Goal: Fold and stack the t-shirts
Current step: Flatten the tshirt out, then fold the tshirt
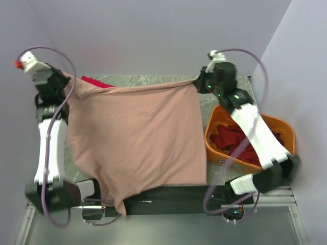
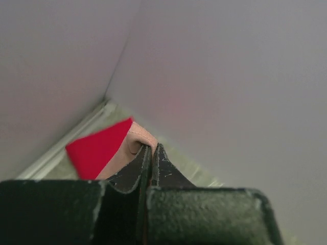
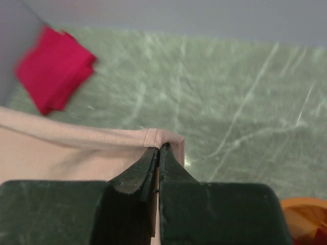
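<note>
A dusty-pink t-shirt (image 1: 135, 138) hangs spread between my two grippers over the table, plain side up. My left gripper (image 1: 65, 77) is shut on its far left corner (image 2: 138, 137). My right gripper (image 1: 196, 81) is shut on its far right hemmed corner (image 3: 162, 138). The shirt's lower part droops over the table's near edge. A folded crimson-pink shirt (image 1: 96, 82) lies at the far left of the table, partly hidden behind the held shirt; it also shows in the left wrist view (image 2: 97, 150) and the right wrist view (image 3: 53, 69). Dark red shirts (image 1: 235, 143) lie in the tub.
An orange plastic tub (image 1: 283, 127) stands at the right of the green marbled table (image 1: 214, 99), under my right arm. Grey walls close in behind and on both sides.
</note>
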You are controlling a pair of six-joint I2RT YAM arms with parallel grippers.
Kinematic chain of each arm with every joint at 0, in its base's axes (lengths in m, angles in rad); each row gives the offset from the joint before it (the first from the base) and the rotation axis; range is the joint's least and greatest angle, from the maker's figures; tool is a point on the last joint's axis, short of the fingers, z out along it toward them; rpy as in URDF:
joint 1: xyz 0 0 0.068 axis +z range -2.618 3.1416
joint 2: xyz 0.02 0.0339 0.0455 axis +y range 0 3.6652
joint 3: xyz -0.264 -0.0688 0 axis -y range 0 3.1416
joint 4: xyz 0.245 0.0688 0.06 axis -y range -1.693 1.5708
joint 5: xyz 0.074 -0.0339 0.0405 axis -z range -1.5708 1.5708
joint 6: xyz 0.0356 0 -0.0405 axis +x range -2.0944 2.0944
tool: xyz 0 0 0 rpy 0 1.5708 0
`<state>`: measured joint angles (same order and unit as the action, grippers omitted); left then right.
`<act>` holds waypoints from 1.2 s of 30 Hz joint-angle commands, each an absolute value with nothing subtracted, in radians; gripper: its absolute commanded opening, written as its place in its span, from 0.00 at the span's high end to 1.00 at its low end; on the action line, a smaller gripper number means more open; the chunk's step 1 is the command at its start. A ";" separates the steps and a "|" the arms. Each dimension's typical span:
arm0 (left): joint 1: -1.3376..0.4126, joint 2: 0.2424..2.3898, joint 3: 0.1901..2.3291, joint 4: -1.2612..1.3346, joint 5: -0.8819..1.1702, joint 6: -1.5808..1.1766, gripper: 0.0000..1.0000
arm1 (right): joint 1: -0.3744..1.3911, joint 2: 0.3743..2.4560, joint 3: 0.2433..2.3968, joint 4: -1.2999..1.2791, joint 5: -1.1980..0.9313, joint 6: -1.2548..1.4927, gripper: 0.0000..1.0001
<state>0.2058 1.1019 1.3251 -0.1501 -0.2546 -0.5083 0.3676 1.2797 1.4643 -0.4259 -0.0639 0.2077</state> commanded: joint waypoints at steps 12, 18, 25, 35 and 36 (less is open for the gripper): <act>0.199 1.715 1.497 0.052 -0.104 -0.476 0.99 | 0.259 2.144 2.031 -0.511 -0.029 0.164 1.00; 0.183 1.801 1.565 -0.048 -0.147 -0.488 0.99 | 0.210 2.215 2.106 -0.488 -0.080 0.178 1.00; 0.179 1.631 1.346 -0.021 -0.247 -0.604 0.99 | 0.192 2.227 2.118 -0.453 -0.169 0.135 1.00; 0.176 1.405 1.209 -0.193 -0.452 -0.762 0.99 | 0.193 2.151 2.002 -0.417 -0.327 0.068 1.00; 0.176 1.384 1.207 -0.190 -0.466 -0.759 0.99 | 0.192 2.149 2.002 -0.420 -0.336 0.064 1.00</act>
<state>0.1753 1.4544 1.2209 -0.1738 -0.3656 -0.7048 0.1982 2.2200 2.0167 -0.4606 -0.2852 0.1051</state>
